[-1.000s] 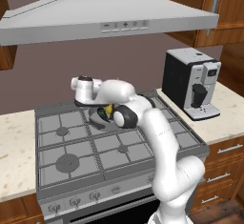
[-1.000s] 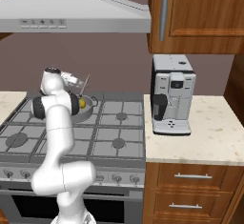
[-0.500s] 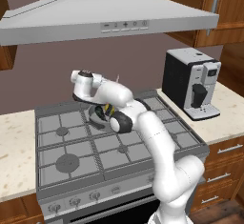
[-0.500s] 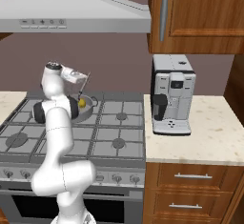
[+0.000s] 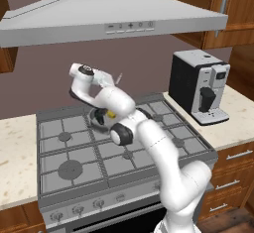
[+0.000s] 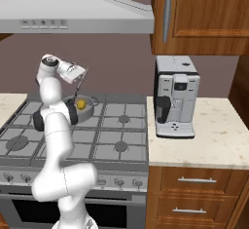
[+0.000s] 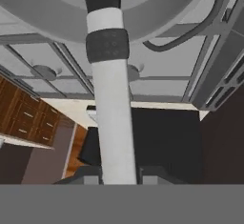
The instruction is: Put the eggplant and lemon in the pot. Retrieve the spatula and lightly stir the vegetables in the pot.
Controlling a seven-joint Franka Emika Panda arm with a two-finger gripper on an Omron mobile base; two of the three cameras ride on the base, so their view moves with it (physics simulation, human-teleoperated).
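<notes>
My gripper (image 6: 81,73) hangs above the back-middle burner, shut on the thin grey handle of the spatula (image 6: 79,87), which slants down into the grey pot (image 6: 94,107). In the hand view the spatula handle (image 7: 112,123) runs up between my fingertips (image 7: 90,173) to its black neck inside the pot's rim (image 7: 47,18). The yellow lemon (image 6: 81,104) lies in the pot. From the left base view my gripper (image 5: 106,81) is over the pot (image 5: 97,123), with the lemon (image 5: 112,114) beside a dark shape; the eggplant is not clearly made out behind my arm.
A black and silver coffee machine (image 6: 175,99) stands on the counter right of the stove (image 6: 121,140). The range hood (image 5: 114,19) hangs close above my hand. Wooden cabinets (image 6: 199,13) are at upper right.
My hand has risen and tilted over the pot, still holding the spatula, whose handle now leans more steeply. The pot and lemon have stayed put.
</notes>
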